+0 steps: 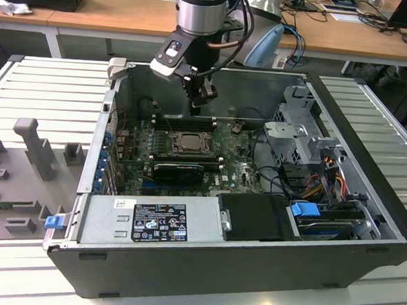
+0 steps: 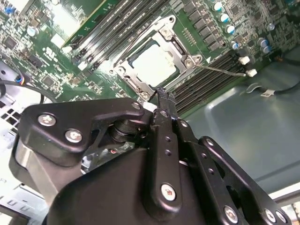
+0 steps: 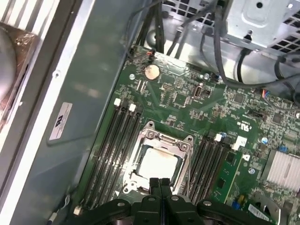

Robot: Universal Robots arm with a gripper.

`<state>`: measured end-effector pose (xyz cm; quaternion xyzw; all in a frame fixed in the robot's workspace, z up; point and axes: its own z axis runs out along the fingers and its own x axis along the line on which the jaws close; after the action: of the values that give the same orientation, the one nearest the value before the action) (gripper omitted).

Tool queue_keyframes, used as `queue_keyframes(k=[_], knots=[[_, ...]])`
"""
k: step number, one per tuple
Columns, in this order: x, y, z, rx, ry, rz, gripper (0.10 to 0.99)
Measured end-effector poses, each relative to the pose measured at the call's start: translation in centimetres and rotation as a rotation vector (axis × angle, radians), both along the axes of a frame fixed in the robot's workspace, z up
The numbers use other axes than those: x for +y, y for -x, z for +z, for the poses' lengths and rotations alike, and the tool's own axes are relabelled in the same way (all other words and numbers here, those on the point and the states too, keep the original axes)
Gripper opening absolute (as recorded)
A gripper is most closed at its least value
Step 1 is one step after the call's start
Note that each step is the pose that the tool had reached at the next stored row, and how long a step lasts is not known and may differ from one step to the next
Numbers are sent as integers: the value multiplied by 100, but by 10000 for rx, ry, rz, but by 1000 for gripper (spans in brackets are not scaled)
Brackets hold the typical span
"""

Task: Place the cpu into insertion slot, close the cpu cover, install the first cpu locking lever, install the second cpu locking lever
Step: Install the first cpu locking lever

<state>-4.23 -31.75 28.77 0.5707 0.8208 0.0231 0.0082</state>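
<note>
The cpu [image 3: 158, 164] [image 2: 154, 63] lies flat in the insertion slot [image 1: 188, 143] on the green board, its pale metal face showing. The silver cpu cover [image 3: 161, 139] [image 2: 182, 50] lies down around it as a frame. A thin metal locking lever [image 2: 220, 70] sticks out sideways from one corner of the socket. My gripper [image 1: 201, 100] [image 3: 160, 183] [image 2: 161, 96] hangs above the socket's edge, clear of it. Its two black fingers are pressed together with nothing between them.
Long black memory slots [image 3: 117, 140] run along both sides of the socket. A black shroud [image 1: 178, 170] and the power supply [image 1: 151, 222] sit nearer the case front. A drive cage [image 1: 297, 141] with cables stands at the exterior view's right. Case walls [image 1: 214, 84] surround the board.
</note>
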Motion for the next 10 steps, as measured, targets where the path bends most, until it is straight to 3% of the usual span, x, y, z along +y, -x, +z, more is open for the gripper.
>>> queue_keyframes(k=[10], knots=[[0, 0, 0, 0, 0, 942, 106]])
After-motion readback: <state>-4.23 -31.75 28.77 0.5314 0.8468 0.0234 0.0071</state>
